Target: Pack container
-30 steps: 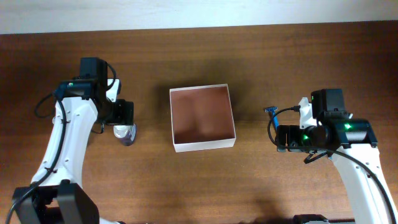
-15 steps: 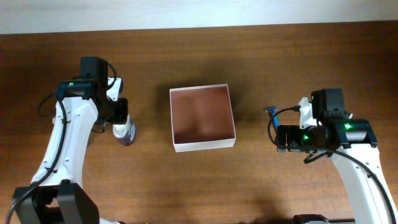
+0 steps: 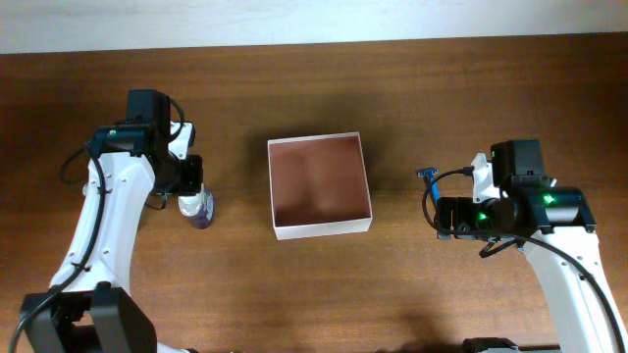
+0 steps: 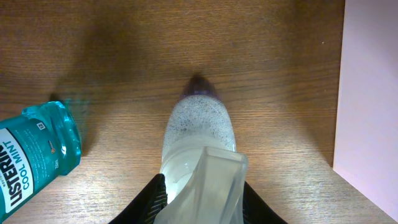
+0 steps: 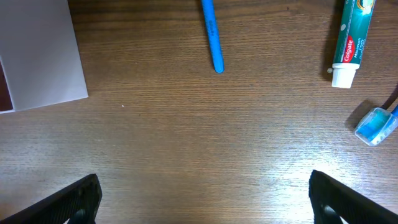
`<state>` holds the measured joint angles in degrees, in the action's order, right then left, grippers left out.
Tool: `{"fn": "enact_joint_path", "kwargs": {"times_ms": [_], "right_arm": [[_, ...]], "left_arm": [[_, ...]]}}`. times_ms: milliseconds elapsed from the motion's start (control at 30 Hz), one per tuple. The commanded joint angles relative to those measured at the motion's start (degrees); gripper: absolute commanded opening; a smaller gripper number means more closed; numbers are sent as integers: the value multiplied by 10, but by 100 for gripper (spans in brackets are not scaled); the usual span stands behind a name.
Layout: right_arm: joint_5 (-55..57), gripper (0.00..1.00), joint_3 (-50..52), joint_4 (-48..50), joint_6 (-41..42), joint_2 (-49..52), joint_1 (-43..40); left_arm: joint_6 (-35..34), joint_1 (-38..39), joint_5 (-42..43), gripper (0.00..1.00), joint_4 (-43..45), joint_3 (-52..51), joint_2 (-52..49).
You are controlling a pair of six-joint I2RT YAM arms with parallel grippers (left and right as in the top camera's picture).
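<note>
The container point(image 3: 323, 229), a square shallow box with white walls and a reddish-brown inside, stands mid-table with nothing in it. To its left lies a small clear bottle point(image 3: 200, 210) with a dark purple base. My left gripper point(image 3: 193, 199) is shut on it. In the left wrist view the black fingers point(image 4: 151, 198) press both sides of the speckled clear bottle point(image 4: 198, 127), cap pointing toward the camera. My right gripper point(image 3: 444, 217) hovers right of the container, open. Its fingers point(image 5: 79, 198) stand far apart over bare wood.
A teal Listerine bottle point(image 4: 34, 155) lies just left of the held bottle, and the container's wall point(image 4: 370, 93) is to its right. Near the right arm lie a blue stick point(image 5: 211, 36), a Colgate tube point(image 5: 348, 38) and a small blue-and-clear item point(image 5: 375, 124).
My left gripper's jaws have closed from wide apart onto the clear bottle. The right arm has not moved.
</note>
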<state>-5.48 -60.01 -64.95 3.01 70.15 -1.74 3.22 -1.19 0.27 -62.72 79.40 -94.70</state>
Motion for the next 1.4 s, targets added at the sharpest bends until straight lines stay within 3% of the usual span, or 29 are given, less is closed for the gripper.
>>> {"fn": "enact_joint_path", "kwargs": {"times_ms": [0,200,367,533,833,1033,1367], "right_arm": [[1,99,-11,0,5,1,-2],[1,99,-11,-1,5,1,-2],[1,99,-11,-1,5,1,-2],[1,99,-11,-5,5,1,-2],[1,99,-11,-9,5,1,-3],[24,99,-11,-14,25,-30,-34],[10,99,-11,-22,31,-41,-92]], "left_arm": [[1,0,16,14,2,9,-2],[0,1,34,0,-4,24,5],[-2,32,38,0,-78,117,26],[-47,129,38,0,-144,264,28],[-131,282,34,1,-13,281,3],[-179,323,34,1,49,281,-80],[-179,336,12,0,150,281,-195]]}}
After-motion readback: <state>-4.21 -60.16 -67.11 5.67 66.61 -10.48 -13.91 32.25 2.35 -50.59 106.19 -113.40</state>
